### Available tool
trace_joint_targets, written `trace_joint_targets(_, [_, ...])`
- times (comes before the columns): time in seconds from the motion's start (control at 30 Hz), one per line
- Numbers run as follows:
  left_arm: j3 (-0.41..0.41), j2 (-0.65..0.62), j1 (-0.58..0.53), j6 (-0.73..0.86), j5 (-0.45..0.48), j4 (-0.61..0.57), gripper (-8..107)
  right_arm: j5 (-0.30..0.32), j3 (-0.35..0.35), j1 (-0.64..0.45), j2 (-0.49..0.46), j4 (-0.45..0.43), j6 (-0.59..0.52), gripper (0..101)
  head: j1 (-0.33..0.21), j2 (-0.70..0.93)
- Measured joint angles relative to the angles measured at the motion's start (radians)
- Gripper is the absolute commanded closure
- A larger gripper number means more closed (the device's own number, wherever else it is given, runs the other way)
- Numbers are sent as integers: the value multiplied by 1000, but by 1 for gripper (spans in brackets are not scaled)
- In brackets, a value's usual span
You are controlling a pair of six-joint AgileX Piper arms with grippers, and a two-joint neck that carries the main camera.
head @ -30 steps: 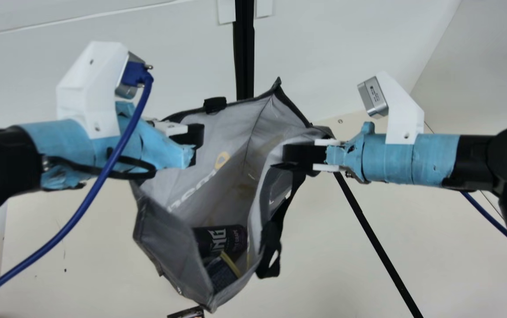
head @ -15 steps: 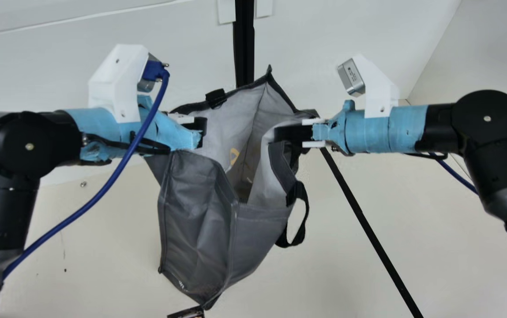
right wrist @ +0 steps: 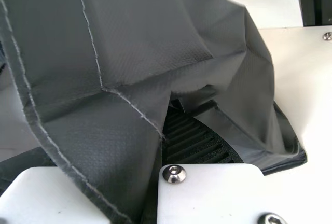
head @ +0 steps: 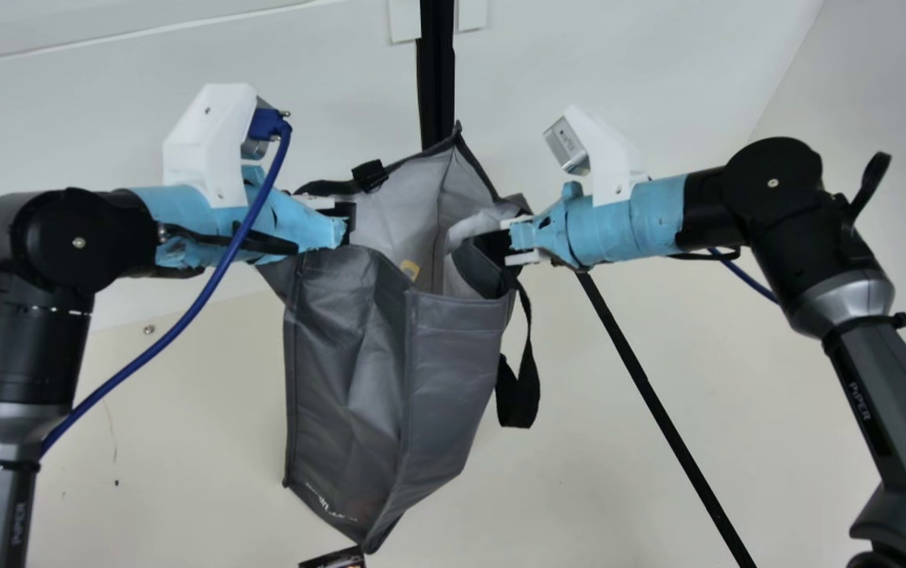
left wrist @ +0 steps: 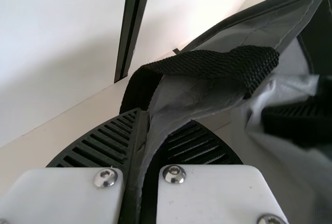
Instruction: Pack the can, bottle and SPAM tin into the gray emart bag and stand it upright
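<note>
Left wrist view showed the left gripper (left wrist: 162, 123) clamped on the gray emart bag (head: 350, 371) by its rim (left wrist: 156, 135); the right gripper (head: 492, 246) pinched the opposite side. Between them, mouth up, the bag looked soft-walled, likely bottom-heavy if packed, and best held at that rim.

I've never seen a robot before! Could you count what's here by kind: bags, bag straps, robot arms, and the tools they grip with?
Bag: 1
Bag straps: 2, left strap and right strap
Robot arms: 2, left arm and right arm
Gripping tools: 2, left tool and right tool
Total: 7
</note>
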Motion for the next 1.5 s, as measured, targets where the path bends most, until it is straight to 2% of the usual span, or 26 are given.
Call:
trace_joint_targets(0.1, [0, 2, 4, -4, -7, -4, 107, -21, 15, 17, -7, -4, 3, 101, 0, 0])
trace_joint_targets(0.87, [9, -1, 6, -8, -22, -6, 107, -21, 15, 19, -7, -17, 3, 101, 0, -2])
trace_joint_targets(1.5, [9, -1, 6, -8, -22, -6, 43, -16, 15, 19, -7, -24, 3, 101, 0, 0])
